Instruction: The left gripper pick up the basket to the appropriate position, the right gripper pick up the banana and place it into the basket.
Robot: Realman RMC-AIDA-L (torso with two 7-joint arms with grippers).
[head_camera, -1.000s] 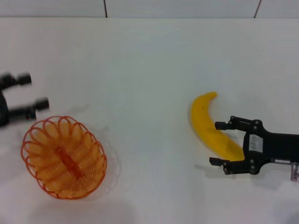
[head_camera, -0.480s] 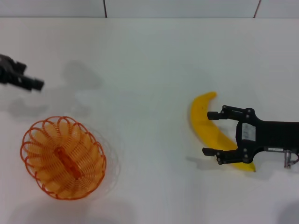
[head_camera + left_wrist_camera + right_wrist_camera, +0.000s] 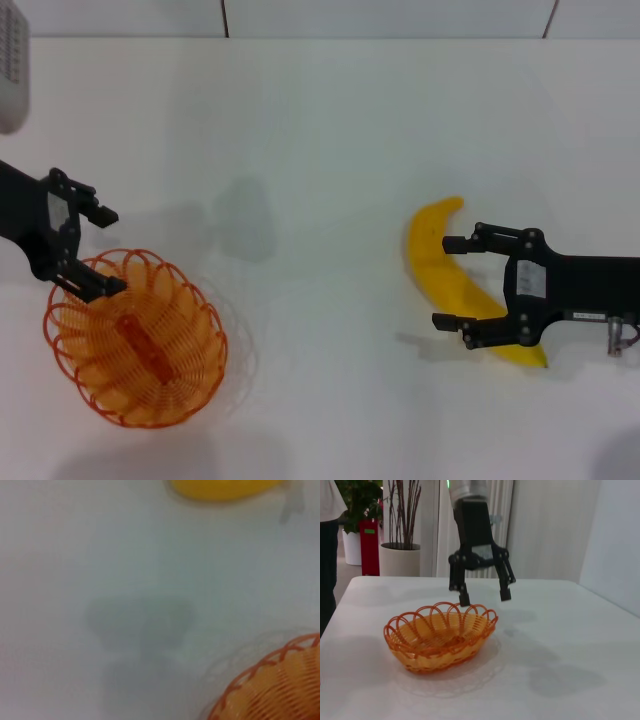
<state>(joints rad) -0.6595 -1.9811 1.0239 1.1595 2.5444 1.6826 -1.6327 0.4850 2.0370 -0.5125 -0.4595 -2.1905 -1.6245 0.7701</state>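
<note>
Nothing is done yet: the left gripper (image 3: pixel 88 250), fingers spread, straddles the basket (image 3: pixel 135 338) rim at 11 o'clock; the right gripper (image 3: pixel 450 282), fingers released, brackets the banana (image 3: pixel 440 262), which lies on the surface (image 3: pixel 320 130).

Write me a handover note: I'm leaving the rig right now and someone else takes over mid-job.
Left gripper: open, hanging at the basket's far rim, one finger just over the rim wire and one outside; not closed on it.
Right gripper: open, fingers straddling the banana, no grip yet.
Basket sits upright on the table, empty. Banana lies flat on the table, well to the basket's right.
Done: both grippers lined up.
Left: close on the rim and position the basket, grasp the banana, put it in the basket.
</note>
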